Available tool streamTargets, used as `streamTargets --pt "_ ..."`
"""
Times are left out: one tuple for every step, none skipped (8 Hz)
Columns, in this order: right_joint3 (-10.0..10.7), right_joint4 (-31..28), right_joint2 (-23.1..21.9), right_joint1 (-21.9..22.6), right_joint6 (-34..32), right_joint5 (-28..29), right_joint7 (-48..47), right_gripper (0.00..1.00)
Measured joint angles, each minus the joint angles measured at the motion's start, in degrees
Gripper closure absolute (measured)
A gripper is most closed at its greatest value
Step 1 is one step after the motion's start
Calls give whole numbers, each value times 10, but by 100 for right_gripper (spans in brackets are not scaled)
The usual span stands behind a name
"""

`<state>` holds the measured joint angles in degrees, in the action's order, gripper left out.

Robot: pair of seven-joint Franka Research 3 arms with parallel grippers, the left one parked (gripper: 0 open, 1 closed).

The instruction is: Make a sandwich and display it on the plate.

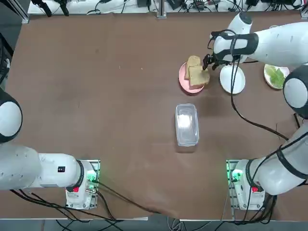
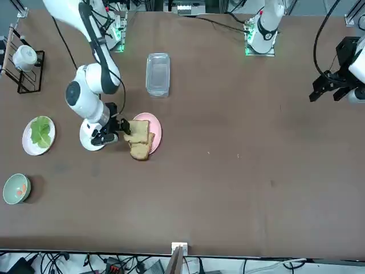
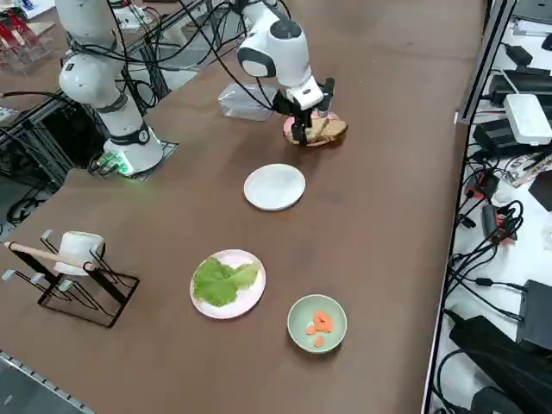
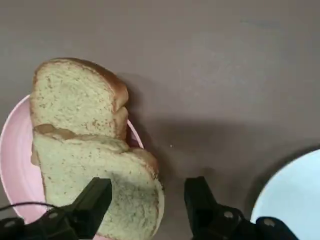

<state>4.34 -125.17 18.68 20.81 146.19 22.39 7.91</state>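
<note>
No stacked sandwich is in view; its parts lie apart. Two tan toast slices [image 1: 198,72] [image 4: 85,165] overlap on a pink plate [image 1: 183,77] [image 4: 12,160]. My right gripper [image 1: 208,62] [image 4: 147,200] hangs low at the slices' edge, open. One finger [image 4: 95,197] is over the nearer slice and the other is over bare table beside it. The plain white plate [image 1: 232,81] [image 3: 274,186] [image 4: 295,190] stands bare just beside the pink one, partly under my arm. Lettuce leaves [image 3: 220,280] lie on another white plate. Carrot bits [image 3: 319,326] sit in a pale-green bowl [image 3: 316,341].
A clear lidded container [image 1: 186,124] lies on the table between the pink plate and the robot's bases. A black wire rack holding a white mug [image 2: 24,57] stands near the table's right edge. A cable trails across the table from my right arm.
</note>
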Motion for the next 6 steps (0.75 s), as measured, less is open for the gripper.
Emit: streamTargets --pt "0 0 1 0 0 0 0 11" --pt "0 0 4 0 0 0 0 11" --pt "0 0 8 0 -1 0 0 11" --pt "0 0 13 0 -1 0 0 11" --pt "0 1 18 0 -1 0 0 11" --pt "0 4 21 0 -9 0 0 12"
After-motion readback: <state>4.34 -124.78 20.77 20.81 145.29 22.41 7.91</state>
